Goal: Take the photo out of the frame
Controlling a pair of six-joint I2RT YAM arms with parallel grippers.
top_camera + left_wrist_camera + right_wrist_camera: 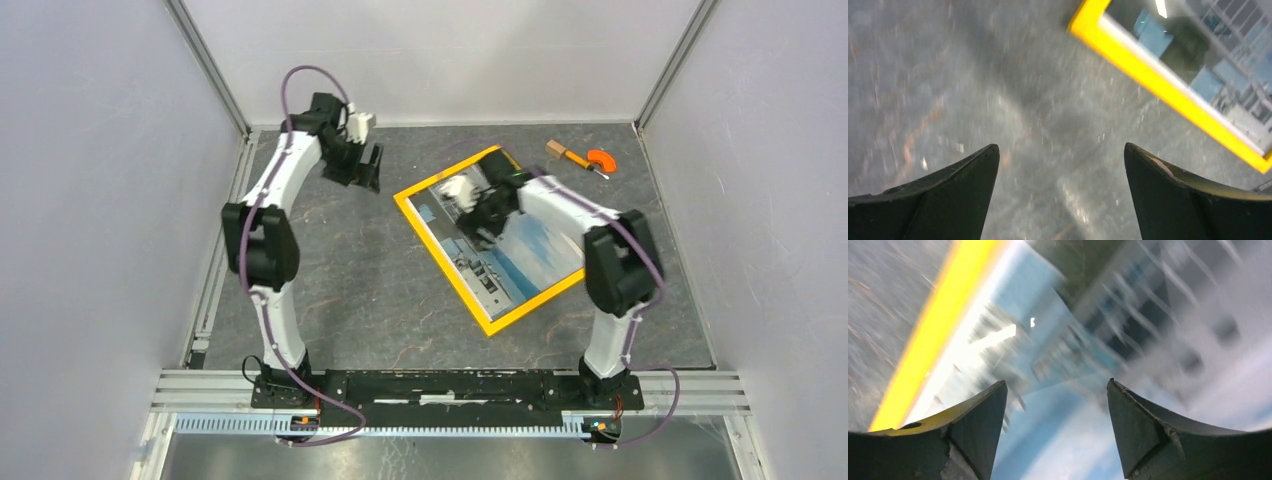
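Directly beneath the spread right hand point(1055, 387) lies the photo point(1168, 325).

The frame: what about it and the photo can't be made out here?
Frame back: lies face-up, underside hidden in every view.
Photo far part: covered by the right arm in the top view.
Photo detail: motion-blurred in the right wrist view.
Frame's extent: cut off by the left wrist view's edges.

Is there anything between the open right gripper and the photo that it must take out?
No loose object. But the large building print lies face up inside the yellow-bordered rectangular frame, apparently under a reflective pane, below the right gripper.
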